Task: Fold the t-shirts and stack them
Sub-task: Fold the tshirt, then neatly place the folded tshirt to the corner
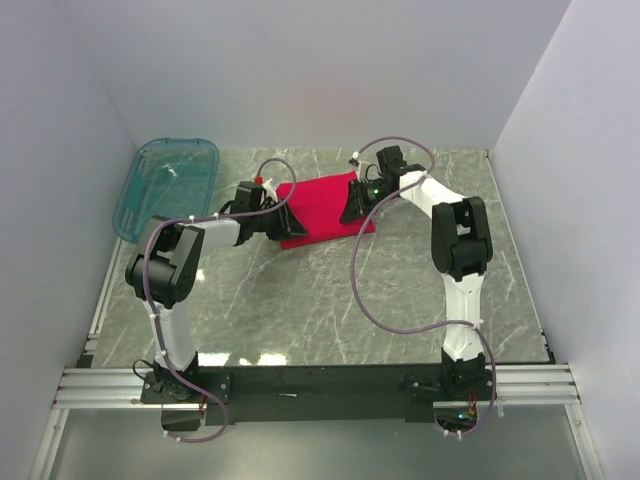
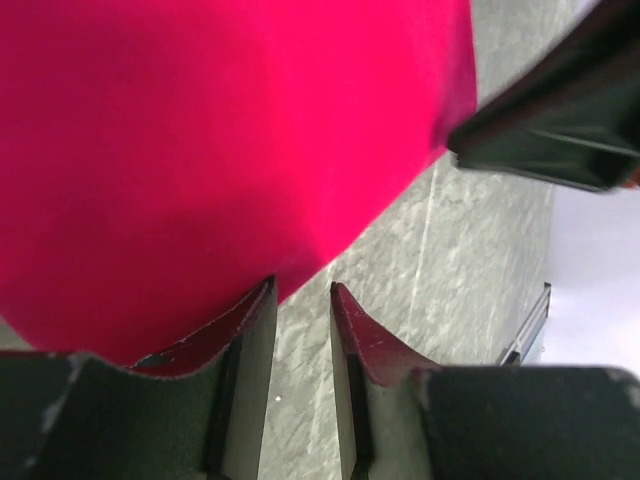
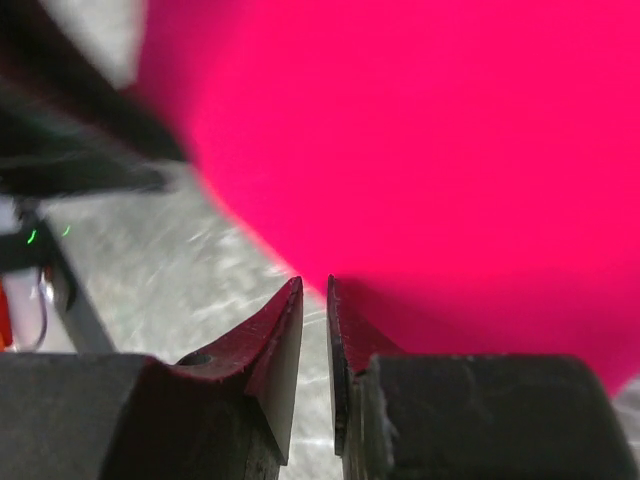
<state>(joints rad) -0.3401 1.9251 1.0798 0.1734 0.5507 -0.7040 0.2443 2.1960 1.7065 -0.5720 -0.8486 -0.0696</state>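
Red cloth: one smooth t-shirt (image 1: 322,208), folded into a flat rectangle, lies mid-table on veined grey marble (image 1: 300,300); one see-through teal tub (image 1: 165,190) stands far left. Left wrist: my left gripper (image 2: 300,295) sits at the cloth's edge, jaws nearly together, marble showing between. Right wrist: my right gripper (image 3: 314,285) likewise, a slim gap.

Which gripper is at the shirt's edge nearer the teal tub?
The left gripper, at the red t-shirt's tub-side edge; the right gripper is at the opposite edge, farther from the teal tub.
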